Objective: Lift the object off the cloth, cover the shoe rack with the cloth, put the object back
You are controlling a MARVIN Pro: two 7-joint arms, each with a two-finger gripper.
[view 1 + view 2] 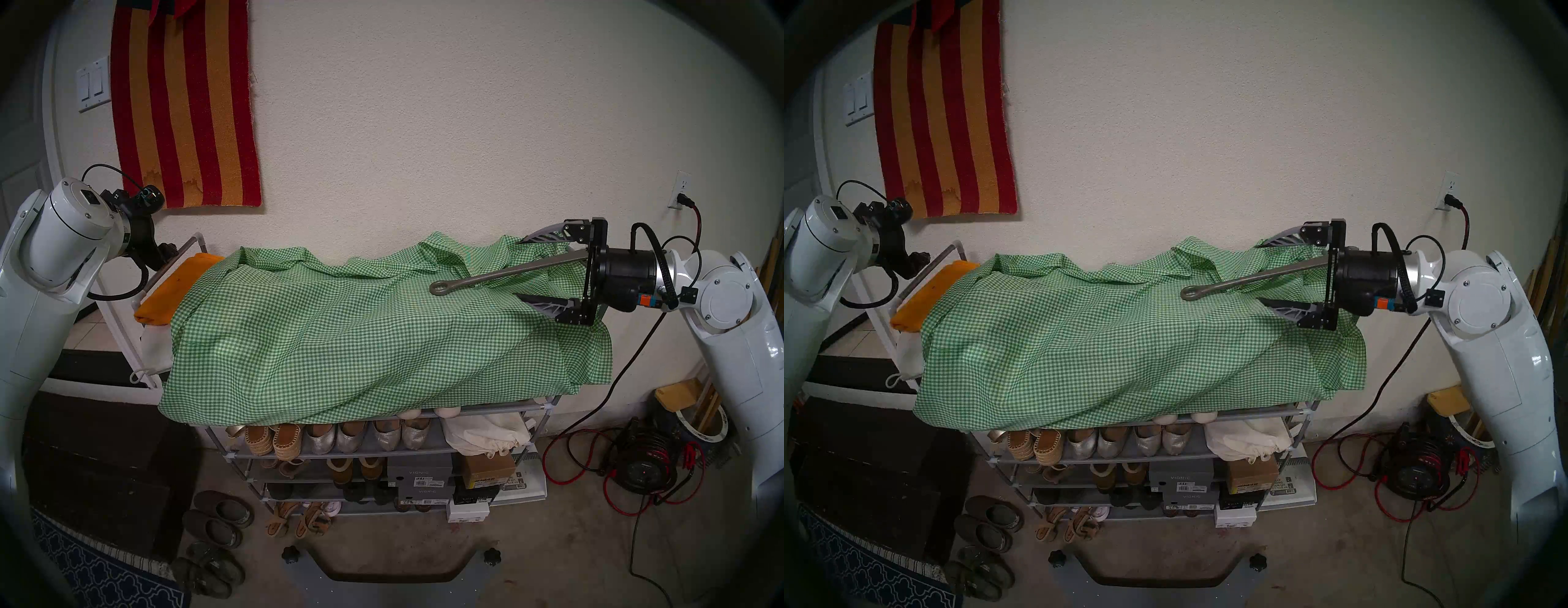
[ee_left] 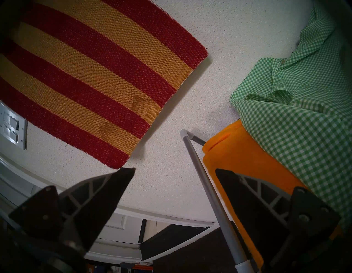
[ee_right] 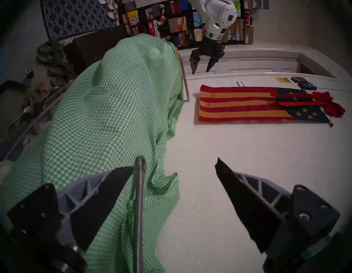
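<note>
The grey metal bar [image 1: 505, 274] lies on the gingham cloth [image 1: 339, 335] at the shoe rack's [image 1: 547, 407] right end, its long axis along the rack, ring eye toward the middle. The right gripper [image 1: 528, 271] straddles it, fingers wide, seemingly not gripping. The left gripper [image 2: 174, 172] is spread wide, empty, beside the rack's left rail.

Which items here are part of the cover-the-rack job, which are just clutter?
Job: metal bar, gingham cloth, shoe rack, right hand.
Clutter: orange towel, striped wall rug, floor slippers, red cable reel.
</note>
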